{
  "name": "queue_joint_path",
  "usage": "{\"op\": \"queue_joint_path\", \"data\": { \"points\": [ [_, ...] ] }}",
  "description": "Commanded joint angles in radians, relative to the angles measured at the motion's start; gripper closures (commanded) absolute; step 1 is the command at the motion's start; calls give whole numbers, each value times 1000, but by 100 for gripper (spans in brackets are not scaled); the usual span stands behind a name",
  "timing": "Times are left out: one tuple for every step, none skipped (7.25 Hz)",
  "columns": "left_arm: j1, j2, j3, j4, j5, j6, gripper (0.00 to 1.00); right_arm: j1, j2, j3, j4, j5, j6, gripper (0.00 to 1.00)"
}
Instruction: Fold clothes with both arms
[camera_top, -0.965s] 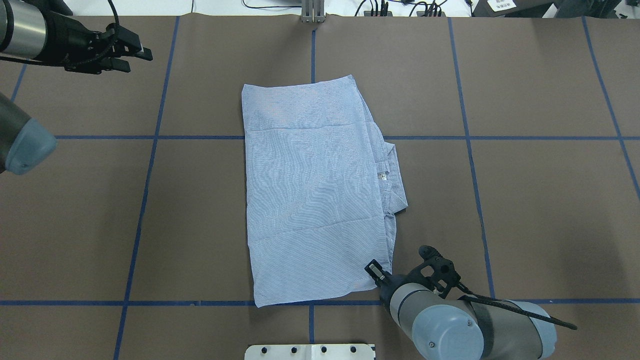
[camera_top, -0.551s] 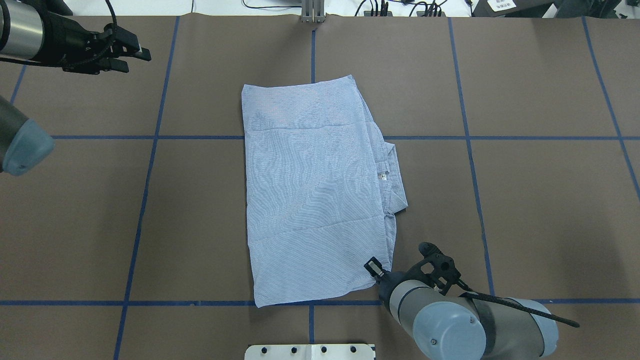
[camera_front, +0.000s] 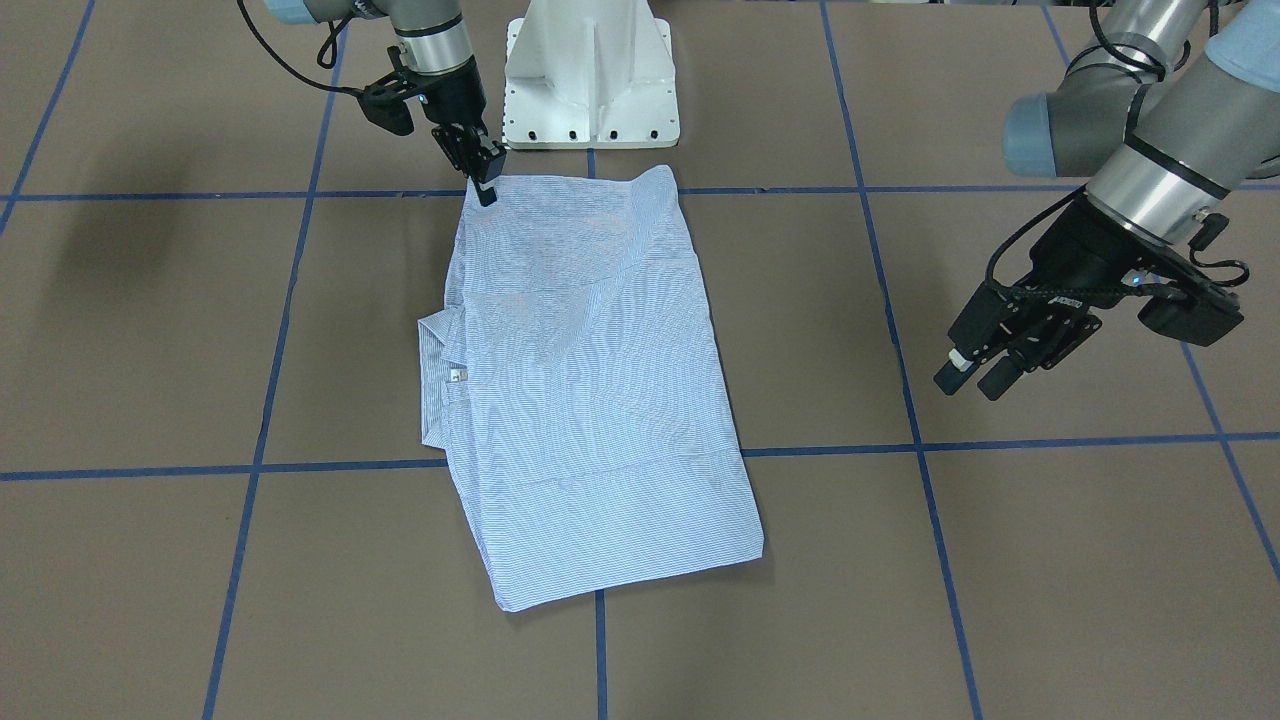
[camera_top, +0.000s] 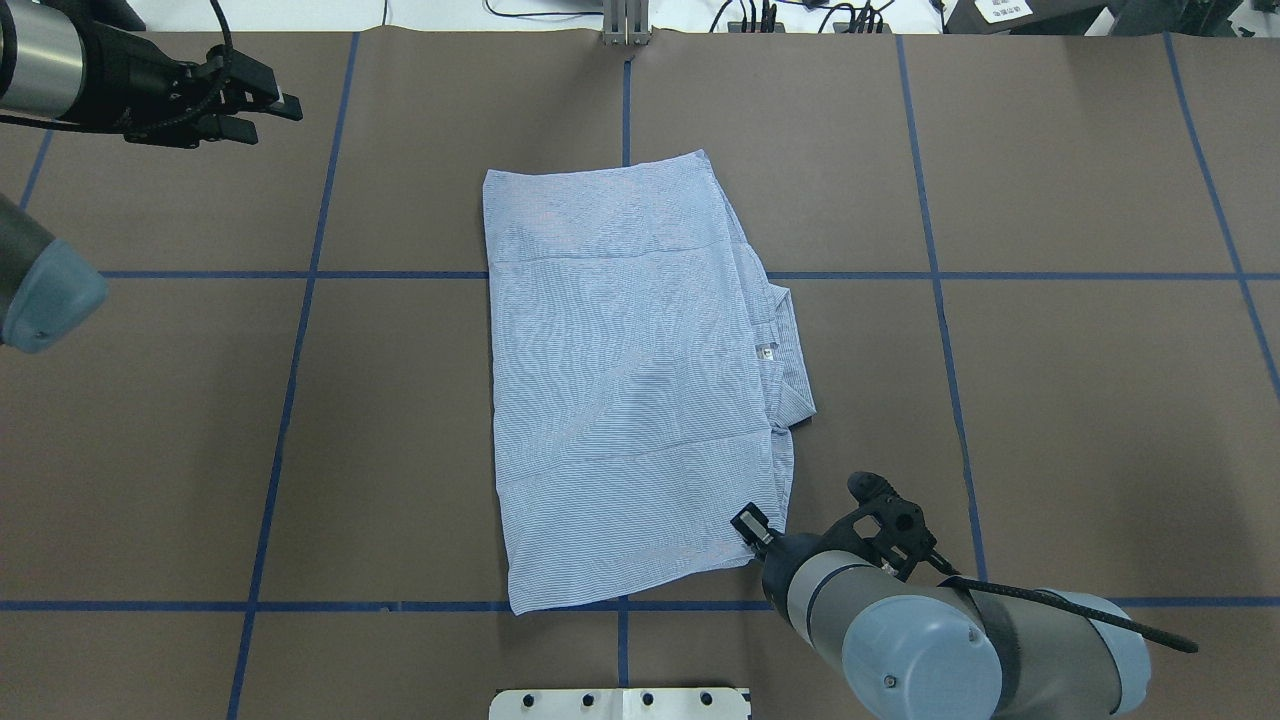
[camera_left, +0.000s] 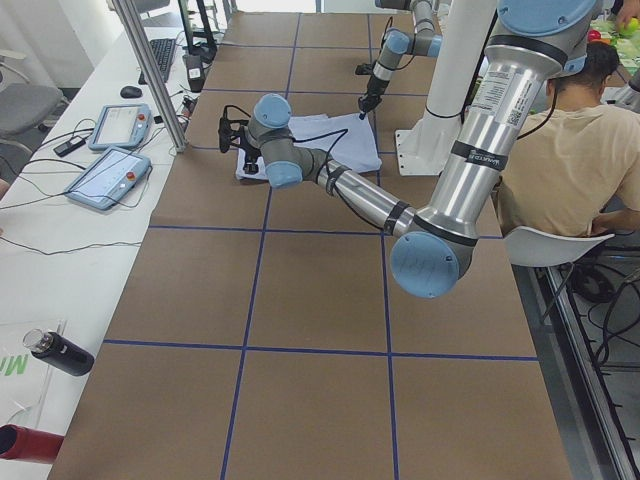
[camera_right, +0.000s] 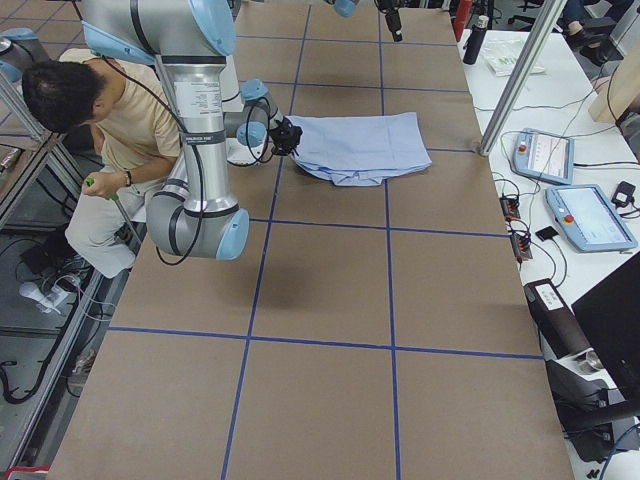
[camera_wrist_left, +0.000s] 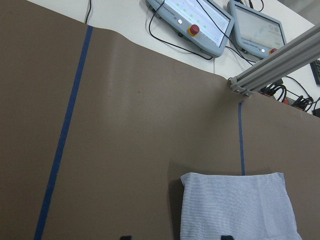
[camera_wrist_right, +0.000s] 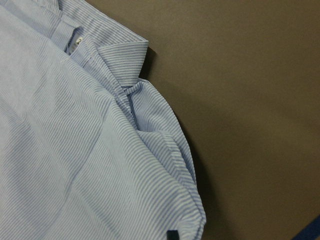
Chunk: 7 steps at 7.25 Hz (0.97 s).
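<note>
1. The right gripper (camera_top: 748, 522) sits at the shirt's (camera_top: 620, 380) near right corner. Its jaws grip the cloth.
2. The shirt lies flat on the bench (camera_top: 1100, 400), part folded, collar poking out to the right.
3. The left gripper (camera_front: 968, 383) hovers far left of the shirt, jaws released. It likely must take the far corner before both arms lift.
</note>
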Motion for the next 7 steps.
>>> {"op": "queue_joint_path", "data": {
  "points": [
    [1, -1, -15, 26, 0, -2, 33, -5, 1, 37, -59, 1, 21, 100],
    [2, -1, -21, 26, 2, -8, 32, -21, 1, 35, -59, -1, 34, 100],
    [11, -1, -25, 22, 5, -68, 32, -37, 1, 35, -59, -2, 46, 100],
    [43, -2, -44, 11, 11, -193, 31, -57, 1, 35, -61, -4, 46, 100],
    [79, 33, -116, 10, 11, -256, 19, -67, 1, 33, -61, -7, 46, 100],
    [152, 103, -205, 2, 15, -316, 17, -74, 1, 32, -61, -8, 46, 100],
    [288, 117, -257, -16, 128, -432, 17, -82, 1, 30, -61, -10, 48, 100]
  ]
}}
